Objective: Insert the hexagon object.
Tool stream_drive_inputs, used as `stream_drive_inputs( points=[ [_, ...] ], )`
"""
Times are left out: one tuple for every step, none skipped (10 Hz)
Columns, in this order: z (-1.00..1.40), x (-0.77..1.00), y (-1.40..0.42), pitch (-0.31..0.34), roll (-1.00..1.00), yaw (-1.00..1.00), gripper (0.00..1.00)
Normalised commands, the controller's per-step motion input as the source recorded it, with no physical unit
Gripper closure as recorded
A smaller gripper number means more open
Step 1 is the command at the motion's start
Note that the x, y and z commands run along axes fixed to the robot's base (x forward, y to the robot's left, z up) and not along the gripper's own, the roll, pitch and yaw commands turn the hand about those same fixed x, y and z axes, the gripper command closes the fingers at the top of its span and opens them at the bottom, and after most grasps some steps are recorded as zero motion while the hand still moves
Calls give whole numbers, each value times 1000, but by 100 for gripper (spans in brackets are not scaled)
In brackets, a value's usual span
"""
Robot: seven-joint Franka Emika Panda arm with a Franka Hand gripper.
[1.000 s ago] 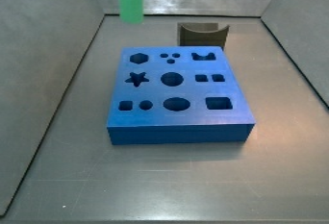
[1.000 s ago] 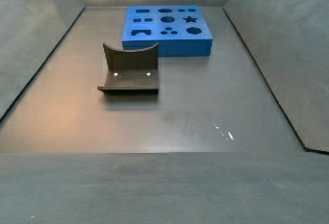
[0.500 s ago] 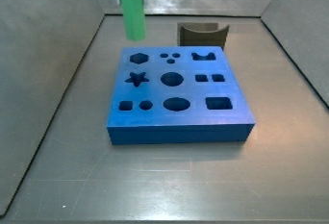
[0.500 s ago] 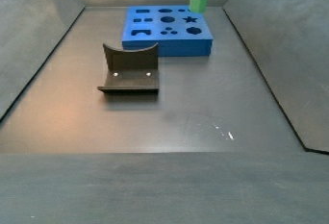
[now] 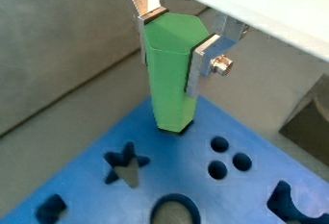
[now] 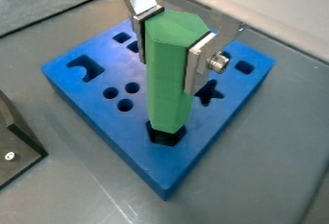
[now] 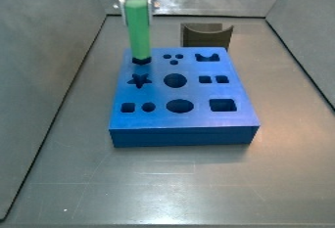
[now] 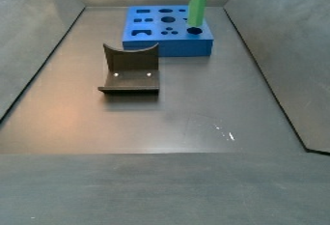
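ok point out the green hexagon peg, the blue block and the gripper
hexagon peg (image 6: 164, 74), wrist view, middle of its shaft
blue block (image 7: 183, 126), side view, front top face
gripper (image 5: 178, 37), wrist view, between its fingertips, shut on the peg

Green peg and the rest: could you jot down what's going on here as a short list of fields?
peg: green peg, upright, its lower end at a hole near a corner of the blue block
gripper: gripper over that corner of the block, silver fingers clamped on the peg's upper part
block: flat on the floor, shaped holes on top, including a star
fixture: dark fixture on the floor, apart from the block
insertion depth: cannot tell
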Motion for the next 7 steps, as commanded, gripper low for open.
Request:
stream_drive_inputs(
  points=[
    [-186,200,157,37,-103,-17,100],
    [-86,6,217,0,-136,0,100],
    [-97,-80,160,-49,-141,0,100],
    [-109,-246,69,-124,-134,34,100],
    [-77,-177,0,-113,-109,49,100],
    [-91,-34,-17,-63,-81,37,100],
    [-83,-100,-14,-86,-96,51,100]
  ],
)
